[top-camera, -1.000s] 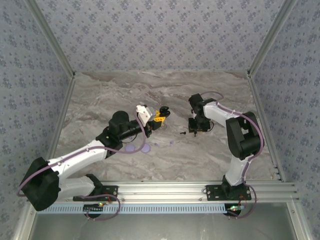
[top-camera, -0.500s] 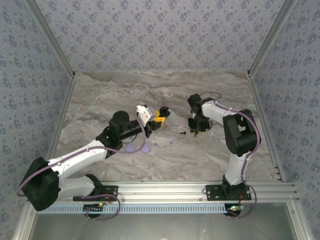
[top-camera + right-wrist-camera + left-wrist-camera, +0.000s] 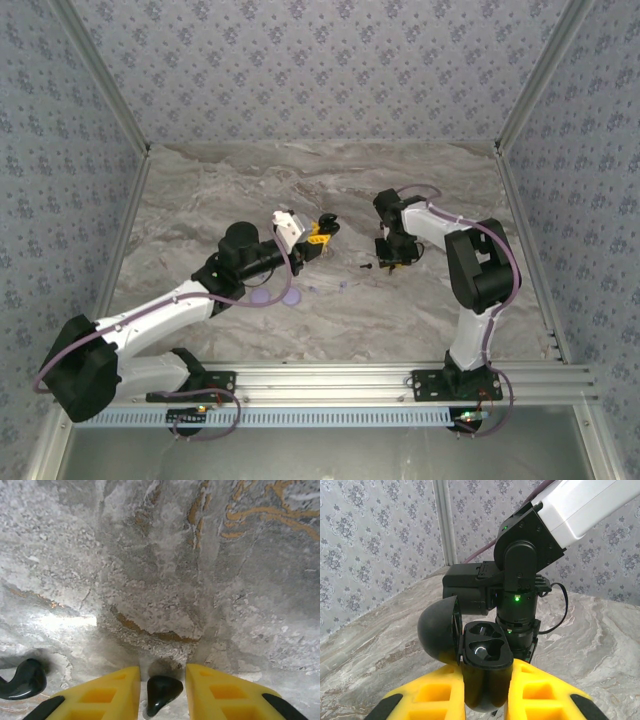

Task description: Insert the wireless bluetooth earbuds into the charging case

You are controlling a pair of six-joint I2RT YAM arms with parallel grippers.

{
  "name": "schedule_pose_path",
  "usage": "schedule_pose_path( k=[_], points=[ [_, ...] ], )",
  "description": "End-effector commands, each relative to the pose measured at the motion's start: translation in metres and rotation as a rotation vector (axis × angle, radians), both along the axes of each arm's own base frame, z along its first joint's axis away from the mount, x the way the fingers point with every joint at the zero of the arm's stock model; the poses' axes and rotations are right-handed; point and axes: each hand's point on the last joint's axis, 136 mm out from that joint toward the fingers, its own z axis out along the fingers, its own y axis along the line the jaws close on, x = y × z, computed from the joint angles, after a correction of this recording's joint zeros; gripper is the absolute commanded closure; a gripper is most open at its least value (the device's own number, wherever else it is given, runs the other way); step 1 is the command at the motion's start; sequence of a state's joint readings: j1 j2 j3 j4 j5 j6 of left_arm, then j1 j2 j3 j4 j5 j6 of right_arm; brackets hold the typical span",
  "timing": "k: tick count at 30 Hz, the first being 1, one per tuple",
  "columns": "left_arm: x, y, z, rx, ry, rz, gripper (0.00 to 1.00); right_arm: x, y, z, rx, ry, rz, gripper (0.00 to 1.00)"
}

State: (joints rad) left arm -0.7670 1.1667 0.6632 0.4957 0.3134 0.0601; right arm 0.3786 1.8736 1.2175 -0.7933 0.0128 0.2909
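Now right claw (image 3: 162, 674) straddles a black earbud (image 3: 161, 692)

Its arm has edged lower; fingers apart, the piece on the tabletop (image 3: 150, 555) at frame bottom, pickup looks imminent. Left claw (image 3: 486, 670) clamps the open charging case (image 3: 485, 647)

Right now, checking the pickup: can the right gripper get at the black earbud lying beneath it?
Probably yes: the black earbud lies on the table between the right gripper's parted fingers, nothing covering it.

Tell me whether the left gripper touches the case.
Touching. The left wrist view shows the left gripper's yellow fingers pressed against both sides of the open black case.
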Motion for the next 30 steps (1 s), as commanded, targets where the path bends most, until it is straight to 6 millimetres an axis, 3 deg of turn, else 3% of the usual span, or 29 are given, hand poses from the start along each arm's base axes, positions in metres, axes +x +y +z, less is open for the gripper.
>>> schedule_pose_path(
  k=[1,12,17,22,30],
  points=[
    [-0.002,0.001,0.033,-0.048,-0.069,0.005,1.0,-0.005,-0.003,0.007,-0.021,0.006,0.009,0.68],
    [-0.003,0.004,0.03,-0.04,-0.07,0.014,1.0,-0.01,-0.001,0.002,-0.007,0.02,0.009,0.74],
    [-0.003,0.004,0.03,-0.047,-0.068,0.014,1.0,0.0,0.004,0.021,0.026,-0.055,0.014,0.76],
    [-0.001,0.0,0.033,-0.078,-0.074,0.007,1.0,0.011,0.01,0.073,0.097,-0.212,0.005,0.76],
    [0.013,-0.016,0.046,-0.111,-0.112,-0.003,1.0,0.008,0.035,0.199,0.342,-0.517,-0.02,0.76]
  ],
)
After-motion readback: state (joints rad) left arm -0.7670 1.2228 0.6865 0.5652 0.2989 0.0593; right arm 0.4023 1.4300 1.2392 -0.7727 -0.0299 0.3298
